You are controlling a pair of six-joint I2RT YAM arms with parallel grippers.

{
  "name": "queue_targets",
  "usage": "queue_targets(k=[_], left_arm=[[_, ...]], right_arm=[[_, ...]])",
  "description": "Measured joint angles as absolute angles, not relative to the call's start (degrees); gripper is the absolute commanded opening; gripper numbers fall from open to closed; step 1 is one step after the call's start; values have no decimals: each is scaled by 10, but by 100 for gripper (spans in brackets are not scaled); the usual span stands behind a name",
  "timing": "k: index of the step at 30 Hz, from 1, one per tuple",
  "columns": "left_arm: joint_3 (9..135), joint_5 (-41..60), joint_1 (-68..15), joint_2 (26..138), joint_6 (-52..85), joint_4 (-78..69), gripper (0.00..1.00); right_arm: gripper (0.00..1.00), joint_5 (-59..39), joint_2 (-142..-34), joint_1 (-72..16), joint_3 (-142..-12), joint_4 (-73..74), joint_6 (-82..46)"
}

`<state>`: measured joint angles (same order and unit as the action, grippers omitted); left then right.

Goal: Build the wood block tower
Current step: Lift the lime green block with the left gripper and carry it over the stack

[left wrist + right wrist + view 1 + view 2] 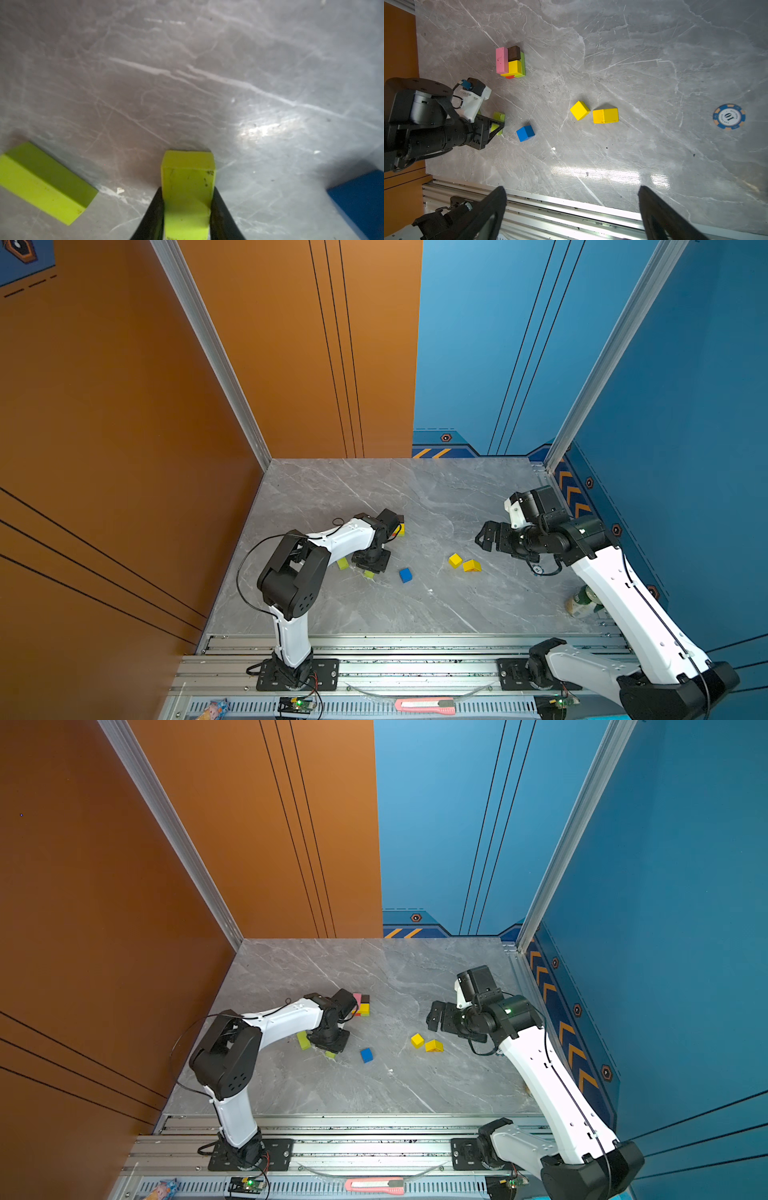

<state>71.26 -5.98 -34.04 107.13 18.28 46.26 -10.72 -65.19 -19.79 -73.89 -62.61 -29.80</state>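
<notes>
Nearest the table's front edge sits the blue cube (405,575). Just behind it, your left end effector (187,197) is clamped on a lime block (188,164), with a second lime block (342,563) beside it. Your right end effector (483,537) hangs open toward the right edge. Farther back, mid-table, stands the low tower (361,1004).

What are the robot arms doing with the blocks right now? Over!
Left gripper jaws shut on lime-green block. Right gripper jaws open, empty. Tower well under way. Blue cube nearby, not blocking.
</notes>
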Motion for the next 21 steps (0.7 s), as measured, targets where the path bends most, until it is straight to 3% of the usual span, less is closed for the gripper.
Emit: queue_targets(k=[11, 21], left_arm=[[880, -44, -347, 1102, 224, 525, 16], [1078, -43, -357, 1215, 267, 571, 17]], right_arm=[[100, -107, -638, -187, -736, -626, -298], [100, -107, -636, -160, -735, -626, -291]])
